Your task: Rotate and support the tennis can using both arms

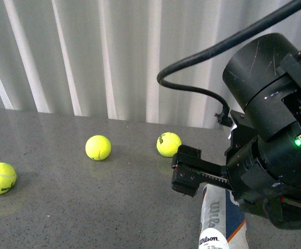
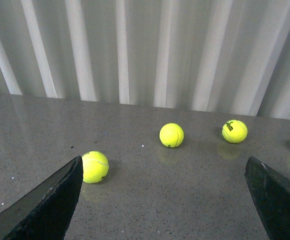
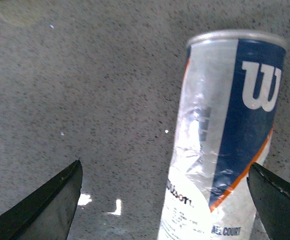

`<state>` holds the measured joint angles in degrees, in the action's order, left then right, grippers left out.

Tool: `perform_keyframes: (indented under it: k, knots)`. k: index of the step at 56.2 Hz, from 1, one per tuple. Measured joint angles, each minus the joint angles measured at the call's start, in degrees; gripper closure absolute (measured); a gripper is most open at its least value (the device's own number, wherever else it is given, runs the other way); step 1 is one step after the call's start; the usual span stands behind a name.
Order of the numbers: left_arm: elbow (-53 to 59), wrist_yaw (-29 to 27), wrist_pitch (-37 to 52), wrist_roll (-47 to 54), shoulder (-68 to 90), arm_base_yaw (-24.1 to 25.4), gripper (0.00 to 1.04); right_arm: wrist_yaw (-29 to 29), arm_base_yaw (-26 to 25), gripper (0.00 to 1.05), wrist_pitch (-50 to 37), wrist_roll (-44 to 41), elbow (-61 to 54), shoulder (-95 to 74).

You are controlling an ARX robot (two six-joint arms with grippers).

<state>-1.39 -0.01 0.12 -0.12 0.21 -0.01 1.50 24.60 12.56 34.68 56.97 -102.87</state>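
Front view across bench (image 1: pixel 62 207) toward ribbed wall (image 1: pixel 114 52), left wrist low, sharing the same tennis balls (image 2: pixel 171 135), right wrist close above tennis can (image 3: pixel 224 140), facing down

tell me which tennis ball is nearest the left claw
The tennis ball beside one finger of the left claw, leftmost in the front view; the others lie farther off.

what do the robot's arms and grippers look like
The right arm is a bulky, scuffed black cylinder with a small green light and a thick black cable looping off it. The left gripper fingers and right gripper fingers are flat, matte black wedges.
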Motion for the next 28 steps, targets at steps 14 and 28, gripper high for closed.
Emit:
perform_keyframes:
  k: [14, 28]
  knots:
    - [0.0, 0.0, 0.0, 0.0, 0.0, 0.0, 0.07, -0.8, -1.3, 0.07, 1.0, -3.0, -1.6, -0.1]
    - [0.0, 0.0, 0.0, 0.0, 0.0, 0.0, 0.07, -2.1, -3.2, 0.07, -1.7, -3.5, -4.0, -2.1]
